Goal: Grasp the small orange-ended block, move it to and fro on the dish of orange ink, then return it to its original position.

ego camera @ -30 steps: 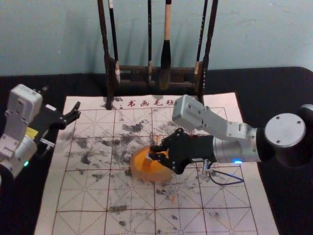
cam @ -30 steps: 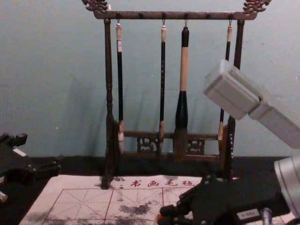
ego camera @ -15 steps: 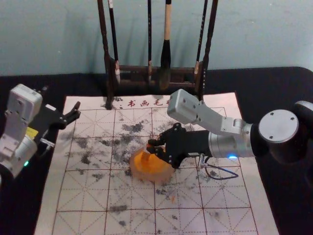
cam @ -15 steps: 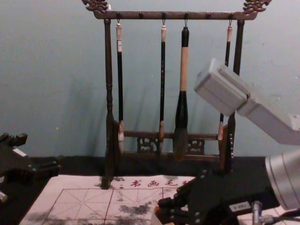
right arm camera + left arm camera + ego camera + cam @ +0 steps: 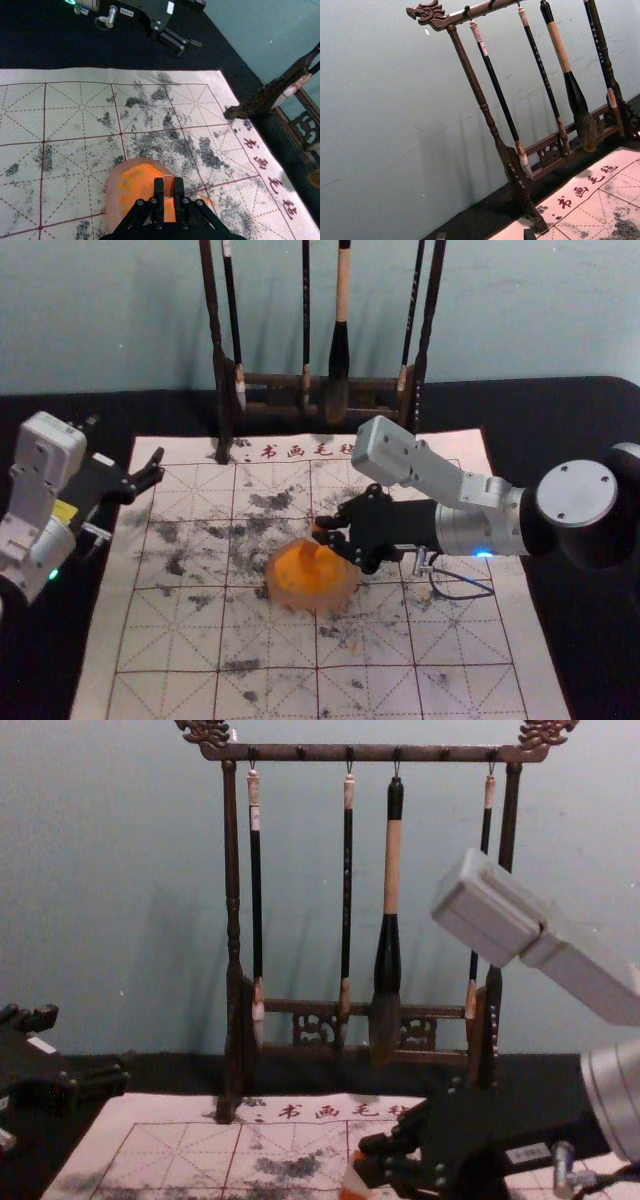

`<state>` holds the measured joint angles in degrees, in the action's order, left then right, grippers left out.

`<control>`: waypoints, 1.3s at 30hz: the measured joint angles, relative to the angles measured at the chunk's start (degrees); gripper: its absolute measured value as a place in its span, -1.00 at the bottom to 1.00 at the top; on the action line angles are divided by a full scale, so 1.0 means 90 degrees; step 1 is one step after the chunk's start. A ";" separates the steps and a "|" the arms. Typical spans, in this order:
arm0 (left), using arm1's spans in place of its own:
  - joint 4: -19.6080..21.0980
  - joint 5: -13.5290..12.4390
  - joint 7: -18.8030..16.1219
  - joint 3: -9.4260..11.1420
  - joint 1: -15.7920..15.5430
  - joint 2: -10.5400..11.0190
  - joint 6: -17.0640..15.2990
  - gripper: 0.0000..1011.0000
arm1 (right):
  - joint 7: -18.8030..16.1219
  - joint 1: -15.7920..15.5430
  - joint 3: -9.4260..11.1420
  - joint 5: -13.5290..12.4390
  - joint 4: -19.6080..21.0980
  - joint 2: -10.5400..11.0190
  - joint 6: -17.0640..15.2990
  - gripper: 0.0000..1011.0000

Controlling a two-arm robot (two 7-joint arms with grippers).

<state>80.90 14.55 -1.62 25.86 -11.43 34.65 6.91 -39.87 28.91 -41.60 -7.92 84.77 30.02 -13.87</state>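
Observation:
My right gripper [image 5: 322,530] is over the far edge of the orange ink dish [image 5: 312,602], closed on the small block [image 5: 309,554], which slants down toward the ink. In the right wrist view, the fingertips of the right gripper [image 5: 169,188] pinch the block [image 5: 168,185] beside the dish's orange pool [image 5: 134,186]. The chest view has the block [image 5: 352,1184] tilted below the fingertips, its lower part orange. Parked off the mat's left side, my left gripper [image 5: 150,476] is open; its two tips stand apart in the left wrist view.
A dark wooden rack [image 5: 222,370] with several hanging brushes, including a thick one [image 5: 338,370], stands at the mat's far edge. The gridded calligraphy mat [image 5: 170,640] carries scattered dark smudges and lies under the dish, on a black-covered table [image 5: 560,420].
Over the last second my right gripper has moved away from the robot with the block; in the latter half it has also shifted right. The left arm has stayed still.

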 joint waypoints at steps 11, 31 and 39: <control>0.0000 0.0000 0.0000 0.0000 0.0000 0.0000 0.0000 0.98 | -0.0001 -0.0079 0.0134 -0.0045 0.0091 0.0117 0.0009 -0.78; 0.0000 0.0000 0.0000 0.0000 0.0000 0.0000 0.0000 0.98 | -0.0131 -0.0272 0.0169 -0.0114 0.0339 0.0378 0.0091 -0.78; 0.0000 0.0000 0.0000 0.0000 0.0000 0.0000 0.0000 0.98 | -0.0190 -0.0337 0.0150 -0.0171 0.0454 0.0440 0.0128 -0.78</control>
<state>80.90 14.55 -1.62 25.86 -11.43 34.65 6.91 -41.58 25.87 -40.25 -9.45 88.85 33.98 -12.72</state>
